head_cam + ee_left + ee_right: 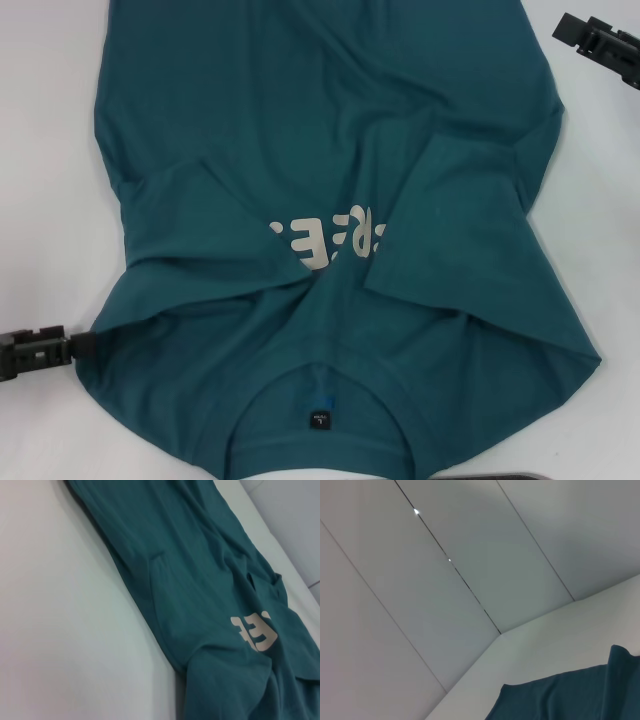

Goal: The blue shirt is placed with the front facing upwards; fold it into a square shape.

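Observation:
The blue shirt (pixel 300 130) lies front up on the white table, its round collar (pixel 320 375) and small dark neck label (pixel 318 415) at the near edge. Both short sleeves are folded inward over the chest. The right sleeve (pixel 460 220) covers part of the pale "FREE" lettering (pixel 315 240). My left gripper (pixel 85 344) is low at the near left, its tip at the shirt's shoulder edge. My right gripper (pixel 590 40) is at the far right, off the cloth. The left wrist view shows the shirt (pixel 200 580) and lettering (pixel 255 632); the right wrist view shows a shirt corner (pixel 560 695).
The white table (pixel 40 150) shows bare on both sides of the shirt. A dark flat object (pixel 510 475) pokes in at the near edge. Grey wall panels (pixel 445 580) stand beyond the table's far edge in the right wrist view.

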`<state>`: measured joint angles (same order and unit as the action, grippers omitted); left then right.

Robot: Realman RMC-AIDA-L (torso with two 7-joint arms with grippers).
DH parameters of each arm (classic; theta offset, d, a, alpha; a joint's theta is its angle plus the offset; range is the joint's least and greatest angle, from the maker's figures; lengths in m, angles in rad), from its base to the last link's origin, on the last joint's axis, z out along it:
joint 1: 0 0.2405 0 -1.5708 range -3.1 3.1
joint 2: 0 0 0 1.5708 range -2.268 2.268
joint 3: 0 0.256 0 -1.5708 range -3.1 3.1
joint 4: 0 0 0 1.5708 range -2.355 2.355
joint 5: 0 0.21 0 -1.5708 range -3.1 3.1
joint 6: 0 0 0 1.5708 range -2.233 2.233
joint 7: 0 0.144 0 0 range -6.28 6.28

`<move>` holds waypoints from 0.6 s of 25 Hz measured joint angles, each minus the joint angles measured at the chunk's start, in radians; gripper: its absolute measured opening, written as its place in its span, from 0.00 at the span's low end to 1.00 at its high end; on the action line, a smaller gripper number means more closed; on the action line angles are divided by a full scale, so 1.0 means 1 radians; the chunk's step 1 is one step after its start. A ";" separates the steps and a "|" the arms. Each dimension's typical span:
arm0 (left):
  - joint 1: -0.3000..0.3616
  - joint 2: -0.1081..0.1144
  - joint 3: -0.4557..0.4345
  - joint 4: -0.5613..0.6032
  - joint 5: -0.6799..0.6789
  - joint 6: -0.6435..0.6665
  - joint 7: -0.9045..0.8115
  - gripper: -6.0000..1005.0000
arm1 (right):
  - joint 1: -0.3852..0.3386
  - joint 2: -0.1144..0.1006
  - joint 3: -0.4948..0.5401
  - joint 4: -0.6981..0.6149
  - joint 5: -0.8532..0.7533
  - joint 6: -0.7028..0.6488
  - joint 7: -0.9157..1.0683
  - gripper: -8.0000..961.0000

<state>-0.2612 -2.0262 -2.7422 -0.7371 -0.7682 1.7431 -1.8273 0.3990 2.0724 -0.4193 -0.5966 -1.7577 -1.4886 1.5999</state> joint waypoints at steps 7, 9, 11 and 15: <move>-0.007 -0.004 0.001 0.000 0.020 0.005 0.004 0.88 | 0.000 -0.001 0.002 0.000 0.001 -0.003 0.000 0.94; -0.008 -0.005 0.003 0.002 0.021 0.004 0.004 0.88 | 0.000 -0.001 0.002 0.000 0.001 -0.003 0.000 0.94; -0.009 -0.007 0.004 0.003 0.022 0.002 0.005 0.87 | -0.001 -0.001 0.002 0.000 0.001 -0.003 0.000 0.94; -0.013 -0.008 0.004 0.003 0.023 0.002 0.007 0.85 | -0.001 -0.002 0.002 0.000 0.001 -0.001 0.000 0.94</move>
<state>-0.2739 -2.0341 -2.7378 -0.7337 -0.7453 1.7455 -1.8201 0.3976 2.0709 -0.4172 -0.5966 -1.7563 -1.4900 1.5999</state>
